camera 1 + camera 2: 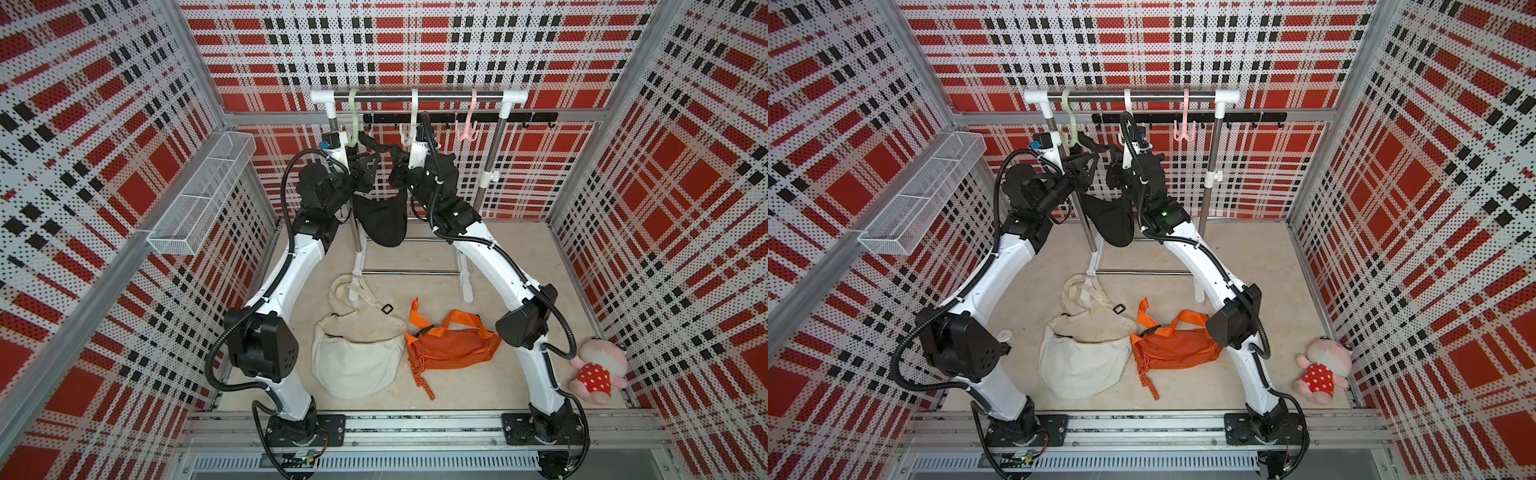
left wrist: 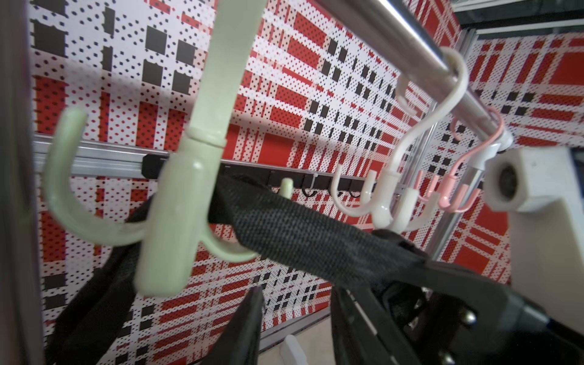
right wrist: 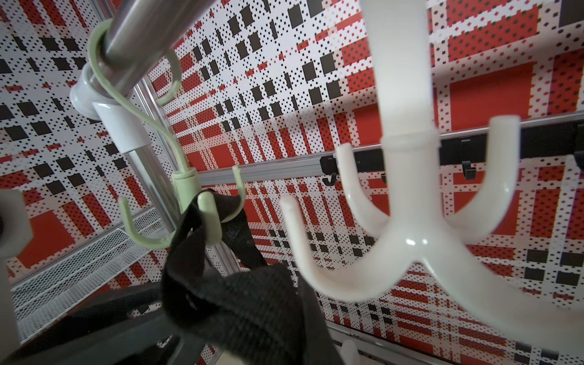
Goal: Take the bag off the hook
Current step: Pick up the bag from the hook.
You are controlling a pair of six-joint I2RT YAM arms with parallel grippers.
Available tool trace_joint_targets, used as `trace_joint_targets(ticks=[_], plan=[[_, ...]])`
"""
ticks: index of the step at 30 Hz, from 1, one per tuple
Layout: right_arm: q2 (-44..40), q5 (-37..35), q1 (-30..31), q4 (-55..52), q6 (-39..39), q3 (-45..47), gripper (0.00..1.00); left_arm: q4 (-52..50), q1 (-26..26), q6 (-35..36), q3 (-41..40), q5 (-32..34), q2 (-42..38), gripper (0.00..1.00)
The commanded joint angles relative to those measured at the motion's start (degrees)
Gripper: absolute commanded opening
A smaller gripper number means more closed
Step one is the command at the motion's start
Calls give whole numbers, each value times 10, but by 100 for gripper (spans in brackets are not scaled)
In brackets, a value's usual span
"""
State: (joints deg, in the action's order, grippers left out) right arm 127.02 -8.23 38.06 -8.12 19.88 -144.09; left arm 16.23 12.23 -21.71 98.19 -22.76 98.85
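In both top views your black fabric sling bag [image 1: 382, 222] hangs just below the pale green plastic hook [image 1: 353, 124], clear of the floor. The left gripper [image 1: 365, 166] and right gripper [image 1: 397, 170] sit to either side, just under that hook.

From the left wrist, the black webbing strap [image 2: 300, 234] still lies across a prong of the hook [image 2: 177, 189]. Your left fingers [image 2: 249, 322] stand spread below the hook with nothing between them. The right gripper [image 2: 420, 262] pinches the strap beside the hook.

From the right wrist, the strap [image 3: 246, 303] loops over a hook [image 3: 192, 196] prong, with the right gripper [image 3: 237, 319] clamped on it.

You seem to have the grasp. Lifting the loop over the prong tip and carrying the bag away are left.
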Motion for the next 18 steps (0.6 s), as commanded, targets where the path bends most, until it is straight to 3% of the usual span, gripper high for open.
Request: trace_joint_targets(ticks=[1,8,18], plan=[[-35,14,-4,1,11,31,0,84,-9,-87,-2,-51,-9,43],[-70,1,-4,14,-4,88,0,266,-27,-277,-44,-95,9,46],[-74,25,10,37,-22,92,0,268,-14,-330,-85,-57,13,46]])
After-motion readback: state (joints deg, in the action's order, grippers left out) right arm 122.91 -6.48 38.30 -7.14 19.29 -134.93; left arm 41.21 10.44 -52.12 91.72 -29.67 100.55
